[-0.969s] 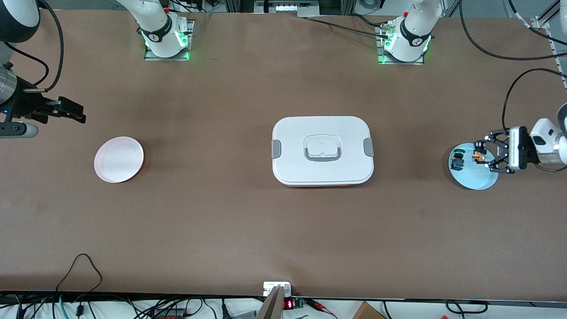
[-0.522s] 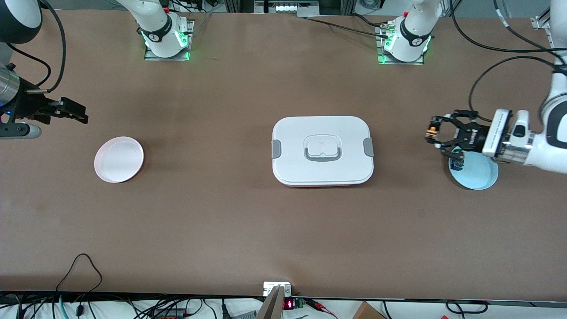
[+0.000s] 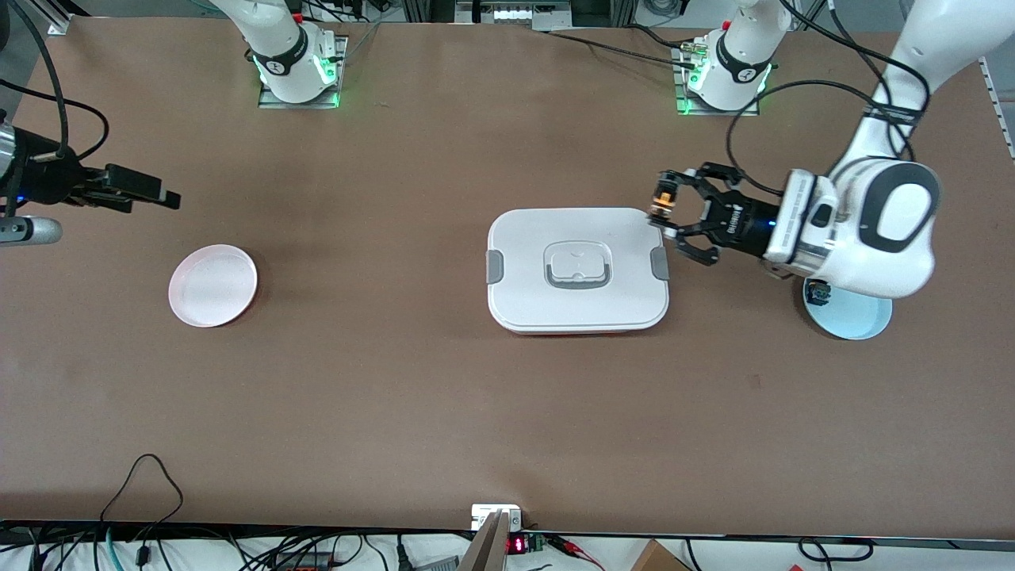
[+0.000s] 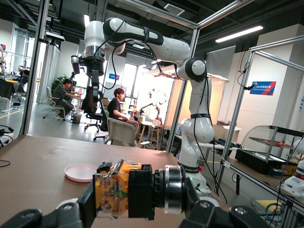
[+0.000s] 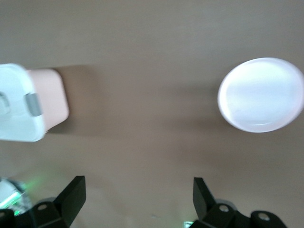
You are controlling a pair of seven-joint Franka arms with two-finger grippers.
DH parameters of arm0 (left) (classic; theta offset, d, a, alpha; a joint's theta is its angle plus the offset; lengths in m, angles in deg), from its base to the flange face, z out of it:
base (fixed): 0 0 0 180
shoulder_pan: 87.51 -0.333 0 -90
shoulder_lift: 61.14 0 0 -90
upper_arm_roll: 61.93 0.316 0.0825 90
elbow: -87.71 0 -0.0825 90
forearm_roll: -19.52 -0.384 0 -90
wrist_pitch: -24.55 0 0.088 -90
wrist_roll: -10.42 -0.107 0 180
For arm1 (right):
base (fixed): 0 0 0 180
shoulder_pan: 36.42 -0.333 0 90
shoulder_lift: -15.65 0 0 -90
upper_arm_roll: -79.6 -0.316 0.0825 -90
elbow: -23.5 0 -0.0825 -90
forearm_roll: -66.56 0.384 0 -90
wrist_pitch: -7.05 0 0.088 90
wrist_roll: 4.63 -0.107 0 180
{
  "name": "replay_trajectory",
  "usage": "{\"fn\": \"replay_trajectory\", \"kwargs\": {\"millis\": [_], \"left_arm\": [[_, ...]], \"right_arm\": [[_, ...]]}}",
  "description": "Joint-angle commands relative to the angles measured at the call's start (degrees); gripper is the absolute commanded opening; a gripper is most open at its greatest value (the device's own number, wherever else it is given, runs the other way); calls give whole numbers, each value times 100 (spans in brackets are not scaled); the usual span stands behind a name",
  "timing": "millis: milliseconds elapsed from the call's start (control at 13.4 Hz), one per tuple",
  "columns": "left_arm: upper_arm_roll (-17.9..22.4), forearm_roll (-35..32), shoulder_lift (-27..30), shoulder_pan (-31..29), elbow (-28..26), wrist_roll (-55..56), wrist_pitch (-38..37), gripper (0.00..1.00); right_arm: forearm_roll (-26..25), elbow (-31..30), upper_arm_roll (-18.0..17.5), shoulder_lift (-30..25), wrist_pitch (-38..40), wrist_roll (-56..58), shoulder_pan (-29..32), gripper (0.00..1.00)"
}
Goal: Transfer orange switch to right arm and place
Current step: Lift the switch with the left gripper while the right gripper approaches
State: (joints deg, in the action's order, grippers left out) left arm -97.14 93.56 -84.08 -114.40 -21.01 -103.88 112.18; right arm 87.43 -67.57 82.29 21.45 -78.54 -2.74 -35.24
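The orange switch (image 3: 660,198), a small black push-button with an orange block, is clamped in my left gripper (image 3: 664,216), which is shut on it. It hangs over the corner of the white lidded box (image 3: 577,305) at the left arm's end. The left wrist view shows the orange switch (image 4: 118,187) lying sideways between the left gripper (image 4: 140,205) fingers. My right gripper (image 3: 165,197) hangs open over bare table near the pink plate (image 3: 212,285), nothing between its fingers (image 5: 73,192). The right wrist view looks down past the right gripper (image 5: 137,194) at the pink plate (image 5: 261,95).
A light blue plate (image 3: 855,319) lies at the left arm's end of the table, partly under that arm, with a small green-and-blue switch (image 3: 817,295) on it. The white box (image 5: 16,109) sits mid-table. Cables run along the table edge nearest the front camera.
My left gripper has carried the orange switch from over the blue plate to over the white box's corner. The right gripper has edged toward the middle of the table.
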Motion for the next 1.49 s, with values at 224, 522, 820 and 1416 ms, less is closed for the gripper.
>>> {"fn": "replay_trajectory", "kwargs": {"millis": [224, 522, 820, 1416], "left_arm": [[-1100, 1479, 579, -176, -1017, -689, 983, 0], [-1154, 1728, 1344, -211, -1317, -849, 1248, 0], [-1154, 1728, 1899, -291, -1537, -875, 1336, 0], [-1154, 1737, 1881, -352, -1572, -1156, 1318, 0]], "right_arm": [[2084, 10, -93, 105, 569, -31, -293, 100], [3657, -16, -93, 754, 1175, 13, -355, 100], [4020, -16, -93, 870, 993, 13, -548, 100], [5582, -612, -93, 1108, -80, 205, -1198, 100]]}}
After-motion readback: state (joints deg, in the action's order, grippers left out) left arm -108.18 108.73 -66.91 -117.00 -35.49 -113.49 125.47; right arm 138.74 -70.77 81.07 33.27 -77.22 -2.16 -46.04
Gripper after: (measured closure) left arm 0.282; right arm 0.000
